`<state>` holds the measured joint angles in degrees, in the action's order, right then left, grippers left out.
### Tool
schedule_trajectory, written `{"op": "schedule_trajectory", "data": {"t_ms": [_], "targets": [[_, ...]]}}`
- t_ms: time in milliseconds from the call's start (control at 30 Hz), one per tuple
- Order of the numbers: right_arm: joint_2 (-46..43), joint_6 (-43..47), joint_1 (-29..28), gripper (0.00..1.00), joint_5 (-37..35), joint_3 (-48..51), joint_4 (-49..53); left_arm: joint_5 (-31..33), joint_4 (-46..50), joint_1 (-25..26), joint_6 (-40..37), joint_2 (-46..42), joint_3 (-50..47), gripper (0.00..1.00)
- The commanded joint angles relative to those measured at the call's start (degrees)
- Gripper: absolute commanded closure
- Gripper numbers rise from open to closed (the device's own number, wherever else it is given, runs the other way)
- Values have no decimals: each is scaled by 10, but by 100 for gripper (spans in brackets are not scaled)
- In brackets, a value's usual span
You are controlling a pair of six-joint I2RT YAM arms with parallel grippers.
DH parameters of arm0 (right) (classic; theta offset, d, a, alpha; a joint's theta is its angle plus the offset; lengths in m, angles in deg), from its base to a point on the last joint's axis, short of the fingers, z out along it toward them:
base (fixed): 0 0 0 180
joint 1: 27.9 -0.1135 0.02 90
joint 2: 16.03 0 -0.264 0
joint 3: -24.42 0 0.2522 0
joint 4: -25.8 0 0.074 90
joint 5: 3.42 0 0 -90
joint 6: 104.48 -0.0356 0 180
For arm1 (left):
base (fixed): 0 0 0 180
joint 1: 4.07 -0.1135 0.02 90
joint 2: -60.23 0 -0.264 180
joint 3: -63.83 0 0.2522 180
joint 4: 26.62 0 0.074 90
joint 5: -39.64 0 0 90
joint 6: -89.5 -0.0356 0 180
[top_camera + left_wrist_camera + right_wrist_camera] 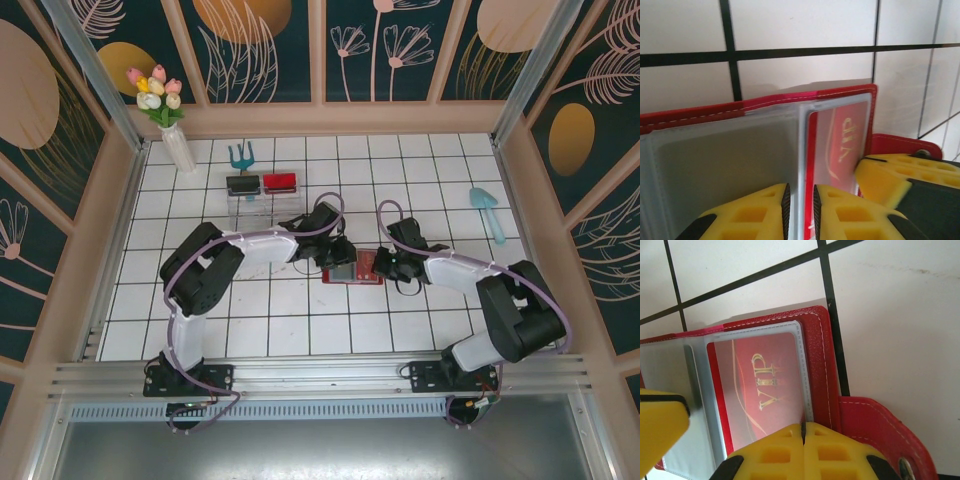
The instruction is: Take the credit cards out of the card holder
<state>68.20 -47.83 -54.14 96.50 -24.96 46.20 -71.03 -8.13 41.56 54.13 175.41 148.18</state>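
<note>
The red card holder lies open on the white tiles between my two grippers. Its right clear pocket holds a red credit card with gold "VIP" lettering. The left pocket looks grey, and I cannot tell whether it holds a card. My left gripper stands narrowly open, with the pocket's inner edge in the gap. The right gripper is shut, its tips at the VIP pocket's outer edge beside the red tab. Whether they pinch that edge is hidden.
A clear stand at the back carries a black tray and a red tray. A teal rake and a vase of flowers stand behind it. A light blue shovel lies at the right. Wooden walls enclose the tiles.
</note>
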Motion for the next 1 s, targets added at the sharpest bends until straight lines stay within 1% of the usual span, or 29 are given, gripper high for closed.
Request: {"op": "schedule_trajectory", "data": {"t_ms": [0,100,300,433,967], "targets": [[21,8,2,97,-14,3,17,4,31,6,-13,14,22,77],[22,7,2,97,-12,3,18,8,38,9,-18,15,33,78],[25,7,2,97,-11,3,17,-6,29,13,-15,-1,47,79],[26,7,2,97,-9,4,15,-13,42,15,-15,16,62,79],[18,3,2,98,-7,7,18,33,135,15,-11,56,91,79]]}}
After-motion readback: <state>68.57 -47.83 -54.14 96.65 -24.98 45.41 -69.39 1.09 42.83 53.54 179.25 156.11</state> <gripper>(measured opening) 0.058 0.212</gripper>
